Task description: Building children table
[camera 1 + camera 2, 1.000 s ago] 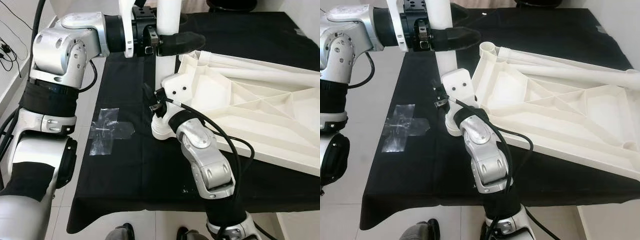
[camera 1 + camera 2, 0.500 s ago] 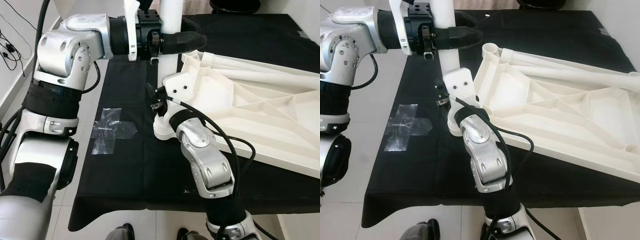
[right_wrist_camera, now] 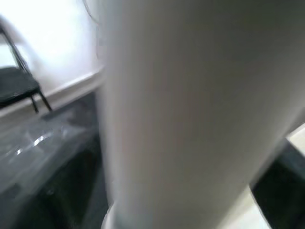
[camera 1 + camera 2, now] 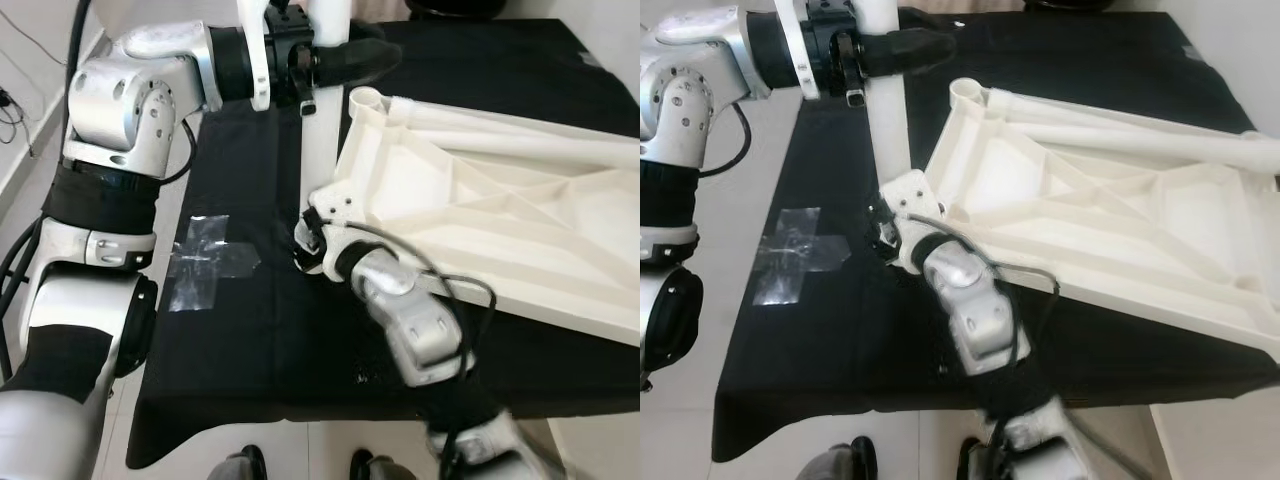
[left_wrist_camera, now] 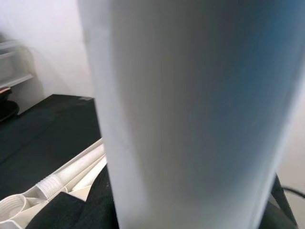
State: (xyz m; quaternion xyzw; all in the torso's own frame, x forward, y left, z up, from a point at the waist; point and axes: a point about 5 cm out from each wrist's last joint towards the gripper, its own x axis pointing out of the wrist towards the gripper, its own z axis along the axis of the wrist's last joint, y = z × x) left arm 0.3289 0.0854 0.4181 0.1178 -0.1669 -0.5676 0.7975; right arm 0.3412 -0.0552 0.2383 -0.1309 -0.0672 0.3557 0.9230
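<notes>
White plastic table leg (image 4: 318, 130) stands upright on the black cloth (image 4: 240, 320), at the near corner of the upturned white tabletop (image 4: 480, 220). Left gripper (image 4: 345, 62) is clamped around the leg high up, black fingers (image 4: 350, 60) wrapped across it, pointing toward the tabletop. Right gripper (image 4: 310, 235) sits low at the leg's base, just beside the tabletop corner; its view is blurred and close on the leg, and I cannot tell whether it grips or merely touches. Another white leg (image 4: 1140, 135) lies along the tabletop's far edge, to the right of the left gripper. Clear tape patch (image 4: 205, 262) is stuck to the cloth, left of the right gripper. Shoe tips (image 4: 250, 465) show at the cloth's near edge.
</notes>
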